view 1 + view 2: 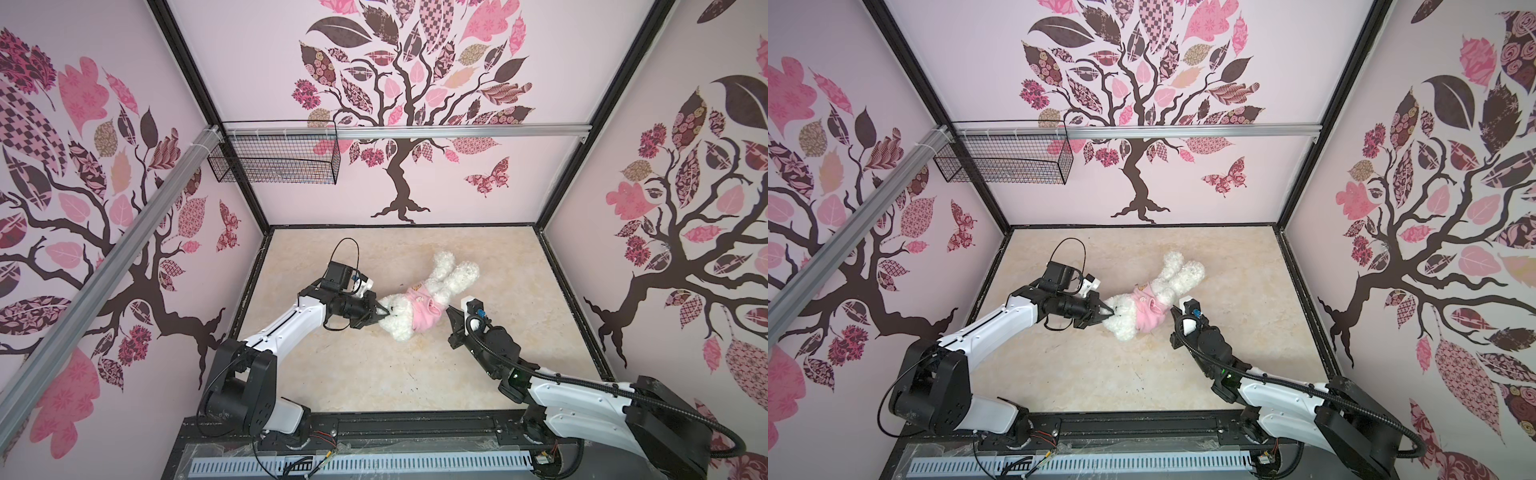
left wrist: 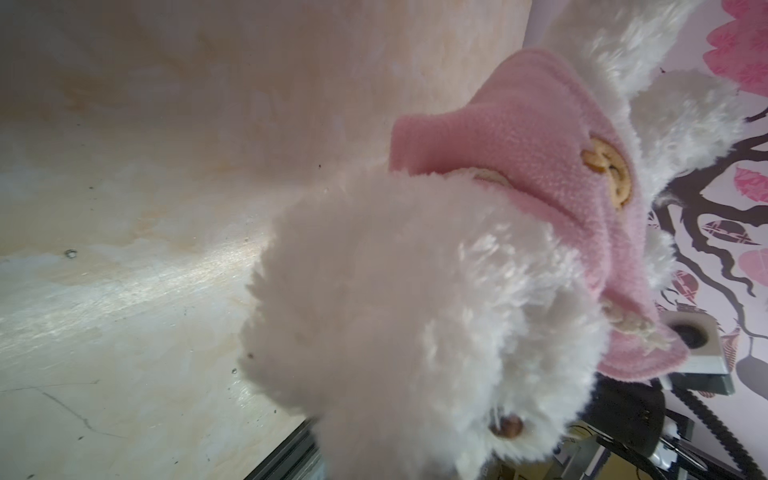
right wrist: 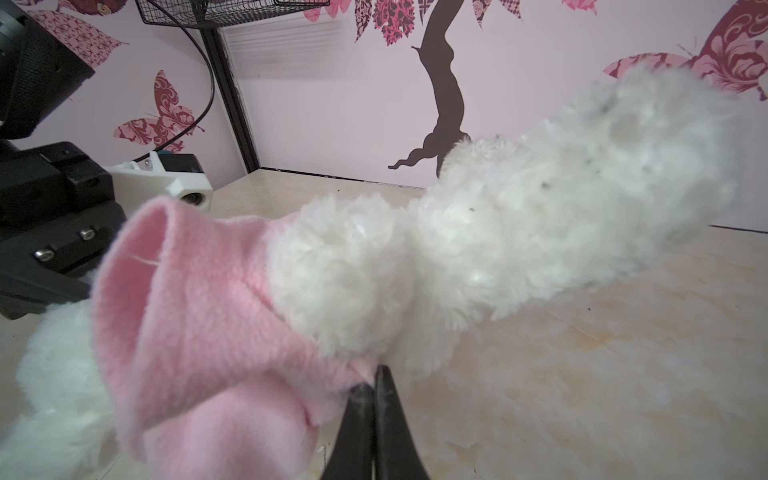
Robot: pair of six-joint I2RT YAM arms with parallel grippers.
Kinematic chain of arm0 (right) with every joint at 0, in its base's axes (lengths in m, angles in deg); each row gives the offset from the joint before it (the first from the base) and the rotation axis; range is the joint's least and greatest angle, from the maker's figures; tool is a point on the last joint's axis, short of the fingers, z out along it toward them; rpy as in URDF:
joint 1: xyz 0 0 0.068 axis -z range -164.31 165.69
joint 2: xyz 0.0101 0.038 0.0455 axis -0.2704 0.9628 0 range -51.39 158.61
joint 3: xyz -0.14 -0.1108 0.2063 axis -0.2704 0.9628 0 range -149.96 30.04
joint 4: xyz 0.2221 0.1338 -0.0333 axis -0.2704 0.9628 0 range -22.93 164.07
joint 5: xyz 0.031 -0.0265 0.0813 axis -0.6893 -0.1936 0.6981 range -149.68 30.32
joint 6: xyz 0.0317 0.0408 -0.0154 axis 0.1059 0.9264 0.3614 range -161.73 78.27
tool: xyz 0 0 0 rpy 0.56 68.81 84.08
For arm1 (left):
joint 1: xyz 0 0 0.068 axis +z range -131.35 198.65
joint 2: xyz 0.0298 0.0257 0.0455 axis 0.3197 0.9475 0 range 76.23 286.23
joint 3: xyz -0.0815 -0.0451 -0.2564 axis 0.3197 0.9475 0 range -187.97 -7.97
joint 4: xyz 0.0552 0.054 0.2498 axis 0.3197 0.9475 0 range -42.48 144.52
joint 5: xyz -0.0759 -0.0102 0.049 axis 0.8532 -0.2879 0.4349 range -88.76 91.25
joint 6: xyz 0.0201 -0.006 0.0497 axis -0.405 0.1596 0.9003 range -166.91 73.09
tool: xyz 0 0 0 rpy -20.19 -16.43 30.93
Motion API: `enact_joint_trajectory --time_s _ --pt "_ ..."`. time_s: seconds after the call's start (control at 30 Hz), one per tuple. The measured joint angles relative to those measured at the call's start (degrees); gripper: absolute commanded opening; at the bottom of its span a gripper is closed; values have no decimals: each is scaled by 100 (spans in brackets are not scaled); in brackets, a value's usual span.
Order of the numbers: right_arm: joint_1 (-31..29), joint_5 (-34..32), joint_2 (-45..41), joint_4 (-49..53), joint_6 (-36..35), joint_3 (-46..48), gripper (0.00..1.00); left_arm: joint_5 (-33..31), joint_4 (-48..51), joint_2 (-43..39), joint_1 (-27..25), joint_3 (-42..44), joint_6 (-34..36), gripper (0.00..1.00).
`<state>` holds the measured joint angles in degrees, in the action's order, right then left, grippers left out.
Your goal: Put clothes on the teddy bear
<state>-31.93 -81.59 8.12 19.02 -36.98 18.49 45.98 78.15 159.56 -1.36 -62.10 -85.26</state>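
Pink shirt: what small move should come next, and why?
Probably the right gripper, shut on the hem of the pink shirt, should tug it toward the legs: it sits bunched high on the teddy bear, whose head the left gripper grips.

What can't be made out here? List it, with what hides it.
- Left gripper: fingertips half-sunk in fur of the teddy bear in both top views, off-frame in the left wrist view.
- Bear's face: blurred in the left wrist view, too small from above.
- Right gripper: the pink shirt hides how much cloth it pinches, right wrist view.
- Wire basket: contents unreadable behind mesh, top views.
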Motion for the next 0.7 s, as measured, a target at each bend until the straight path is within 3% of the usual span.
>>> enact_joint_trajectory --time_s 0.3,0.7 --pt "232 -157 -160 625 391 -9 0 -807 350 52 -284 -151 660 0" --pt "1987 1329 -463 1860 1768 -236 0 -1617 511 52 -505 -245 1215 0"
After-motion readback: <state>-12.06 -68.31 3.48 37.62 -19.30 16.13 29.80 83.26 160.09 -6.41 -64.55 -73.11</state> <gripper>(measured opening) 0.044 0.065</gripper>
